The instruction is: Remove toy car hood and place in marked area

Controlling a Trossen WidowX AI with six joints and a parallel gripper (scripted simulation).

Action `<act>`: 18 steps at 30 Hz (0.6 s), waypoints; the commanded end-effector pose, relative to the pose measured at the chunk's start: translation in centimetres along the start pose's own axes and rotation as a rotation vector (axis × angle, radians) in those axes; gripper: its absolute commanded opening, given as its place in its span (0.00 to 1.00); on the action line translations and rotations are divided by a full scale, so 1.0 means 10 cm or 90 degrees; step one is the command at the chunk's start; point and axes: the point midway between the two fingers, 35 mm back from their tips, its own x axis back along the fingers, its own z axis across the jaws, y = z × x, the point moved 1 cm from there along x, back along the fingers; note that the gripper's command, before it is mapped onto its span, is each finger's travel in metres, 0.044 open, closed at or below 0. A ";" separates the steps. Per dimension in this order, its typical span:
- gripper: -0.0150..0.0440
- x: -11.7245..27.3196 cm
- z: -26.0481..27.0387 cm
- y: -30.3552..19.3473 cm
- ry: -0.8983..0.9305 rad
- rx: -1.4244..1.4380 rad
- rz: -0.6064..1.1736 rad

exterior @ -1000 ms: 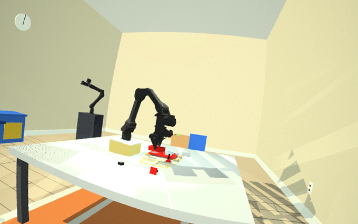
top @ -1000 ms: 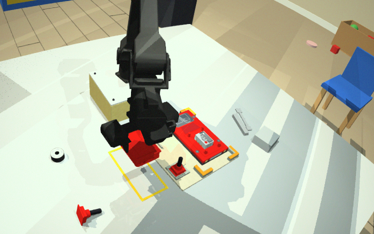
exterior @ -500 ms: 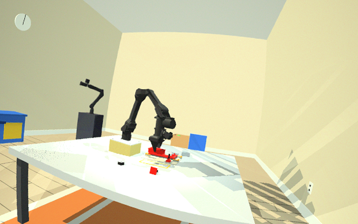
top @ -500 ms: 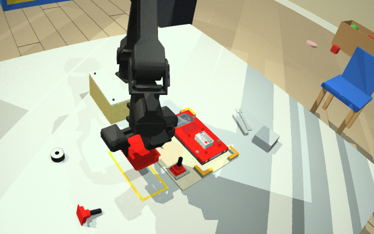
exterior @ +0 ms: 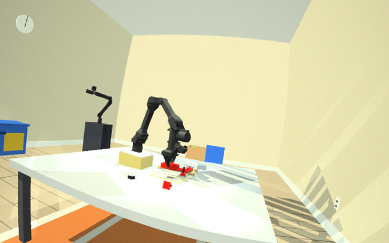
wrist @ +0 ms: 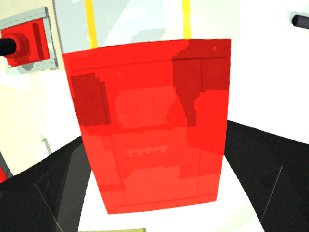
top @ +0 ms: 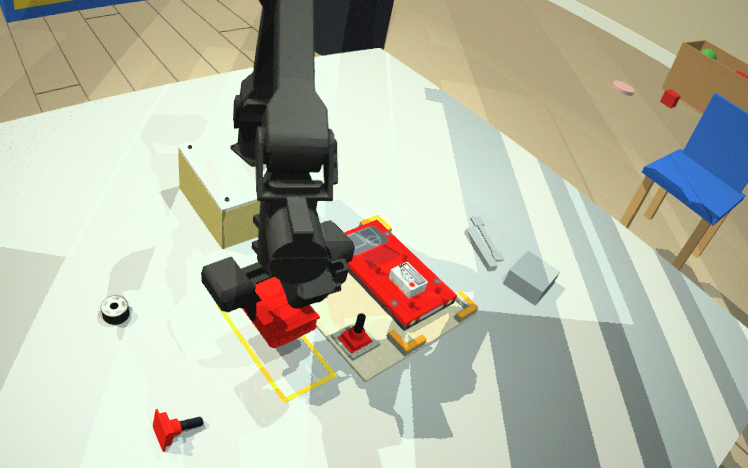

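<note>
My gripper [top: 280, 310] [exterior: 168, 164] [wrist: 154, 134] is shut on the red hood [top: 286, 326] [exterior: 174, 166] [wrist: 149, 109], with one finger on each side of it. The hood hangs above the table, over the back part of the marked area, and hides some of its outline. The yellow outline [top: 310, 388] [wrist: 186, 20] shows beyond the hood in the wrist view. The red toy car [top: 380, 256] stands on its pale board to the right in the top view, with its white engine block [top: 408, 278] uncovered. The fingertips are partly hidden.
A red piece with a black peg [top: 355, 338] [wrist: 25, 45] stands on the board beside the outline. A similar piece [top: 163, 429] [exterior: 166, 185] lies at the front. A black-and-white wheel [top: 114, 310] lies left; a grey block [top: 530, 277] and wrench-like part [top: 485, 243] lie right.
</note>
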 end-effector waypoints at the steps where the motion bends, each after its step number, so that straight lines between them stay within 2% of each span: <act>1: 0.25 -0.05 0.01 0.00 0.003 0.002 0.002; 18: 0.25 -0.21 0.01 -0.01 0.003 0.002 0.002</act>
